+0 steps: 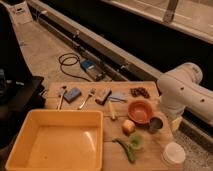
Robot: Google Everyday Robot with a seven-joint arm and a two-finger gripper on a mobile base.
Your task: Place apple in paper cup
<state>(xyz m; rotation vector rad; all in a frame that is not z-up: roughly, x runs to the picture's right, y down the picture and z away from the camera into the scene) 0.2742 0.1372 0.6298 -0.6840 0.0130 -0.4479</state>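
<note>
Gripper hidden from me, somewhere behind the white arm (182,95) at the right side of the surface (150,158). Arm runs off frame right. Yellow tray (55,140) and the surface's near edge clipped at the bottom. Dark lumps (140,92) at the far edge: too blurred to identify.

- The apple (128,126): small, round, pale yellow with a reddish blush. It lies free on the wooden table (150,162), just in front of the orange bowl (140,111).
- The paper cup (173,153): short, white and wide-rimmed. It stands upright near the table's front right corner, well apart from the apple.
</note>
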